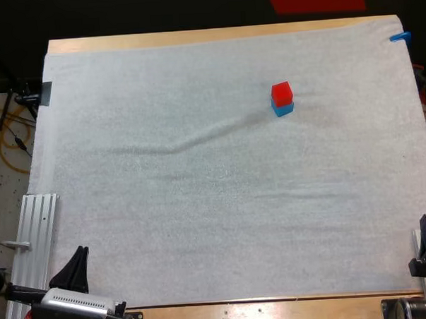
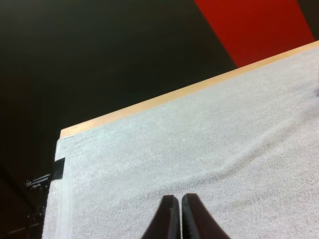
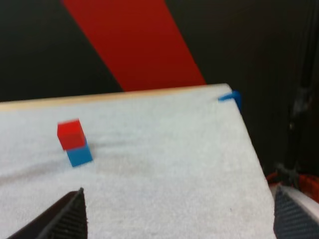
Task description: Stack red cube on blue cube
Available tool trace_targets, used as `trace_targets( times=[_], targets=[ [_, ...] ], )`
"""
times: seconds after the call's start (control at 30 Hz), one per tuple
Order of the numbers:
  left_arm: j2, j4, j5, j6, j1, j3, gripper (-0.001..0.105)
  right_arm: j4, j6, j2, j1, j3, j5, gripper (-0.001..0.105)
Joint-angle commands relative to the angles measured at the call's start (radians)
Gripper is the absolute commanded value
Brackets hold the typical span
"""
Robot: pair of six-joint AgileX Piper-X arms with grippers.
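Red cube (image 1: 281, 93): is sitting on top of the blue cube, turned a little off square with it, its near-right edge overhanging slightly.
Blue cube (image 1: 283, 108): is resting on the mat, right of centre and toward the far side, well in from the far and right edges.
Left gripper (image 2: 174, 199): is hanging at the near left corner, its fingers pressing together with nothing between them and pointing toward the far left edge.
Right gripper (image 3: 178, 191): is waiting at the near right edge, its fingers standing wide apart and clear of anything, facing the stack from well back.
Mat (image 1: 201, 202): is covering nearly the whole table, with a long shallow wrinkle (image 1: 191, 141) running from the middle toward the stack.
Table (image 1: 193, 37): is showing as a thin wooden strip along the far side and a wider one along the near side.
Rail (image 1: 36, 238): is lying along the mat's near left edge, just beside the left gripper.
Open room: a broad stretch of bare mat is lying between both grippers and the stack, and more is spreading left of it.
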Motion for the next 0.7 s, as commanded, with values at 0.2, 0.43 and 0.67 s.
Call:
trace_targets(
  times=[0.2, 0.43, 0.67],
  targets=[
    [-0.14, -0.013, 0.001, -0.004, 0.001, 0.04, 0.0, -0.061, -0.028, -0.045, -0.005, 0.031, -0.03, 0.074],
    [-0.138, -0.07, 0.009, -0.009, 0.001, 0.19, 0.0, -0.102, -0.029, -0.042, -0.005, 0.121, -0.071, 0.074],
    [-0.138, -0.107, 0.048, -0.083, 0.001, 0.264, 0.0, -0.03, -0.045, -0.042, -0.005, 0.18, -0.072, 0.074]
  ],
)
